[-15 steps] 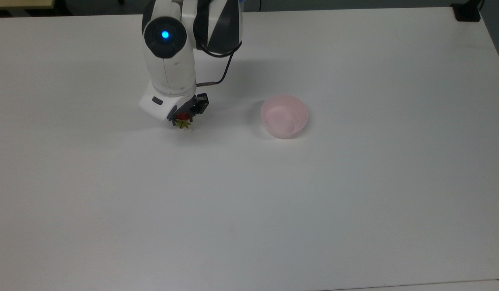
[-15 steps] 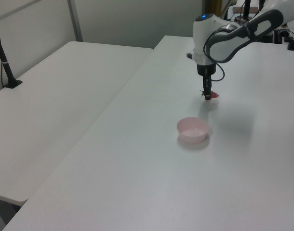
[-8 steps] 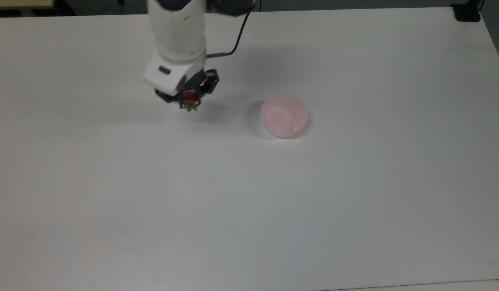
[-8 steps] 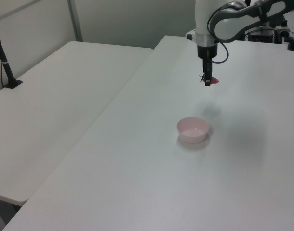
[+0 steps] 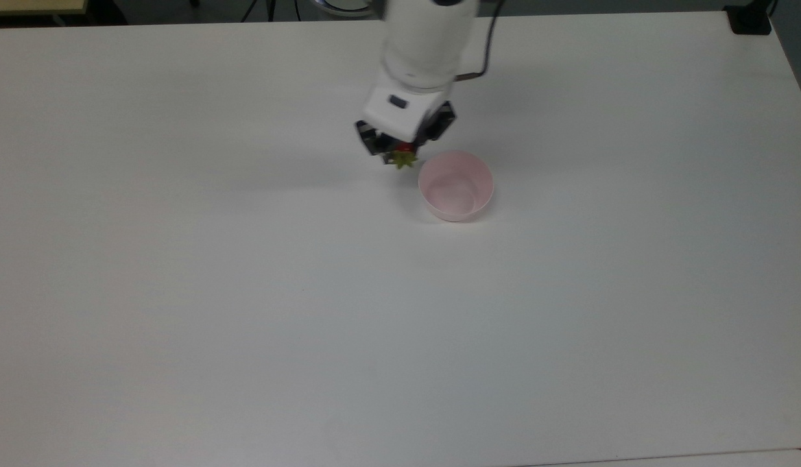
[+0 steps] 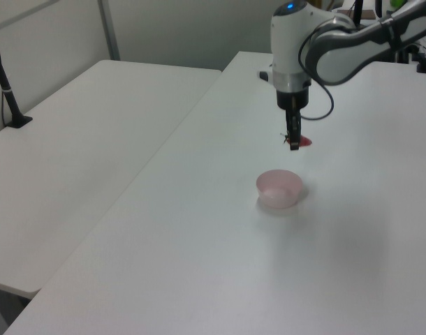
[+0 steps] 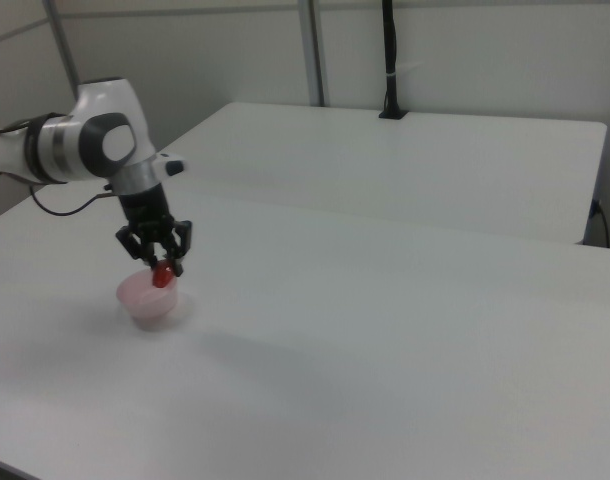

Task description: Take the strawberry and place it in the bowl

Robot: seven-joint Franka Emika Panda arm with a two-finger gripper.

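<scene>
My gripper is shut on the strawberry, a small red fruit with a green leafy cap pointing down the top view. It hangs in the air just to the top view's left of the pale pink bowl. In the left view the gripper holds the strawberry above and behind the bowl. In the right view the strawberry hangs in the gripper over the bowl's rim.
The white table stretches wide around the bowl. A second white table stands beside it, with a black clamp post at its edge. A black mount sits at the top view's upper right corner.
The arm lifted the strawberry off the table and carried it to the top view's right, from well left of the bowl to right beside its rim.
</scene>
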